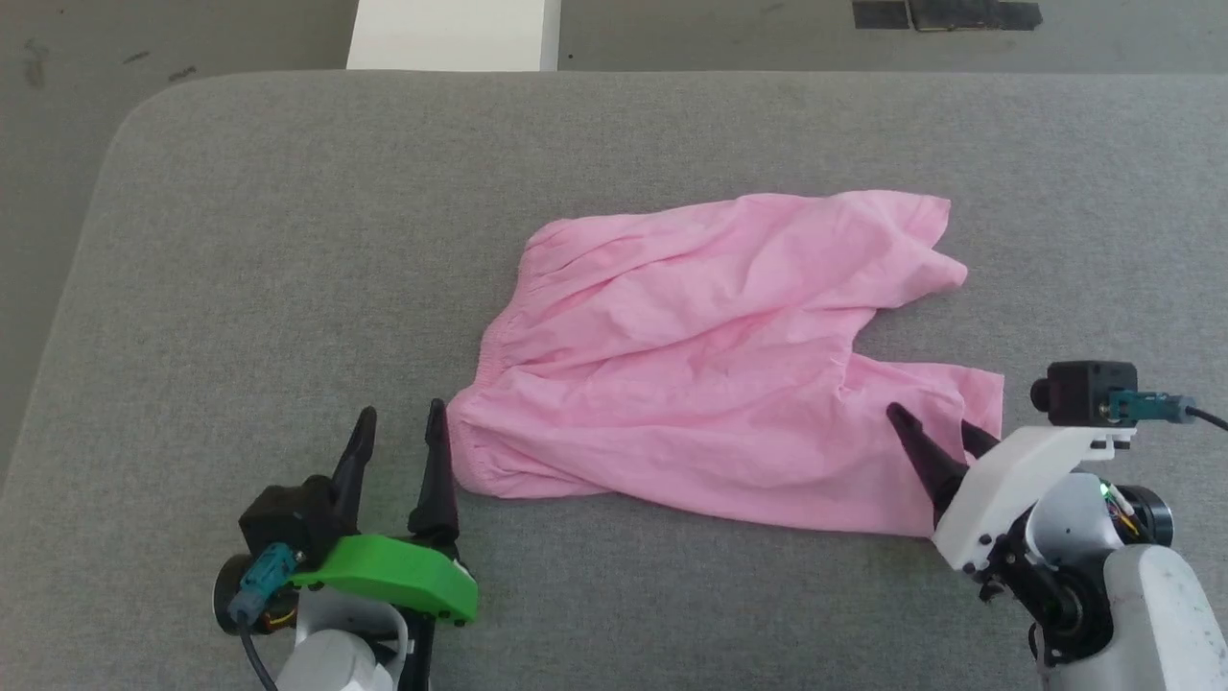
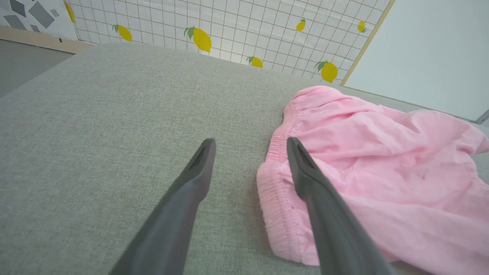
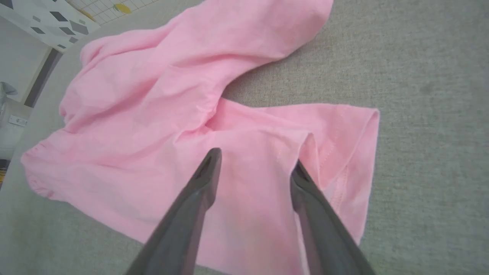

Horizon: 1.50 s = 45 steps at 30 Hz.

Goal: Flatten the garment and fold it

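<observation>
The garment (image 1: pixel 710 365) is a pair of light-pink shorts lying crumpled on the grey cloth table (image 1: pixel 288 240), its gathered waistband to the left and its legs to the right. My left gripper (image 1: pixel 401 422) stands open just left of the waistband's near corner. In the left wrist view, the left gripper (image 2: pixel 250 143) has its right finger lying against the waistband of the garment (image 2: pixel 382 160), and the waistband's edge and table show between the fingers. My right gripper (image 1: pixel 935 424) is open over the near leg. In the right wrist view, the right gripper (image 3: pixel 256 160) straddles a raised fold of the garment (image 3: pixel 160 95) near the leg hem.
The table's rounded far-left corner (image 1: pixel 144 106) and left edge drop to a grey floor. A white block (image 1: pixel 451 34) stands beyond the far edge, with dark patches (image 1: pixel 945 14) on the floor. A lemon-patterned wall (image 2: pixel 202 38) shows behind the table.
</observation>
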Available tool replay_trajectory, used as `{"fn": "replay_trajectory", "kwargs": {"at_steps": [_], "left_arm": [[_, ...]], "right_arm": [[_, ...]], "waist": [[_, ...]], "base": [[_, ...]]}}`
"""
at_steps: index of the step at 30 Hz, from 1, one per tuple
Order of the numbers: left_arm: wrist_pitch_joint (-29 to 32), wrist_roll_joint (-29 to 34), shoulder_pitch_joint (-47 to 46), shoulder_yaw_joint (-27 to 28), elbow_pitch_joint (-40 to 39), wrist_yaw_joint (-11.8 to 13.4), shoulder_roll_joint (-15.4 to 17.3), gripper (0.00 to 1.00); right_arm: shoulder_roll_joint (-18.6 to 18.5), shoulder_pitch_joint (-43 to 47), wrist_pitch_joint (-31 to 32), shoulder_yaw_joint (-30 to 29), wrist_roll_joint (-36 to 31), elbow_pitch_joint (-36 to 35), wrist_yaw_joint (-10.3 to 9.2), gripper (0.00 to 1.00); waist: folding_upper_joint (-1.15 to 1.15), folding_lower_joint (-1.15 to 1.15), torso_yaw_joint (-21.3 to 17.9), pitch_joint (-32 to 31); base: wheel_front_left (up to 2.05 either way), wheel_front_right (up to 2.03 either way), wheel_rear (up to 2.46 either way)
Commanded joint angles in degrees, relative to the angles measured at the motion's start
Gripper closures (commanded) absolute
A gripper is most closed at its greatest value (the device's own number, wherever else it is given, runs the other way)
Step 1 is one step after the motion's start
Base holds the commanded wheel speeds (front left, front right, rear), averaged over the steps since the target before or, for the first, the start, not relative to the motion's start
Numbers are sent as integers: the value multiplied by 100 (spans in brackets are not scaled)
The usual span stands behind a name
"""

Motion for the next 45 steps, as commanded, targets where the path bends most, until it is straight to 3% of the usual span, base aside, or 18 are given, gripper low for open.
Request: {"fn": "replay_trajectory", "kwargs": {"at_steps": [1,14,20,27,28,29,30,36,41,45], "left_arm": [[-45,105,-92,0,30,-47,-19,0],[-67,222,-378,-26,73,-204,-144,0],[-69,290,-656,-51,74,-309,-252,0],[-70,397,-846,7,109,-428,-376,0],[-70,413,-853,15,117,-442,-388,0],[-70,434,-860,17,127,-461,-404,0],[-70,454,-866,18,131,-477,-415,0],[-71,587,-735,38,158,-607,-447,0],[-63,686,-460,-168,290,-904,-288,0],[111,775,-245,-442,363,-1055,-104,0]], "right_arm": [[2,-146,-75,-5,31,34,-8,100],[-415,-1526,-191,-262,-239,290,-8,100],[-728,-2433,-207,-214,-496,1051,-8,100],[-988,-3244,-726,118,-815,2204,-8,100],[-1001,-3302,-773,166,-841,2322,-8,68],[-1007,-3355,-837,196,-842,2435,-8,15],[-1009,-3383,-888,203,-829,2510,-8,0],[-1193,-3044,-1398,207,-807,2440,-8,0],[-1182,-2074,-1937,-148,-811,1620,-8,0],[-891,-1153,-2293,-397,-940,770,-8,0]], "waist": [[0,0,13,11],[0,0,253,363],[0,0,486,712],[0,0,637,999],[0,0,644,1004],[0,0,651,1002],[0,0,651,989],[0,0,587,628],[0,0,469,150],[0,0,317,-112]], "base": [[0,0,0],[0,0,0],[0,0,0],[0,0,0],[0,0,0],[0,0,0],[0,0,0],[0,0,0],[0,0,0],[0,0,0]]}}
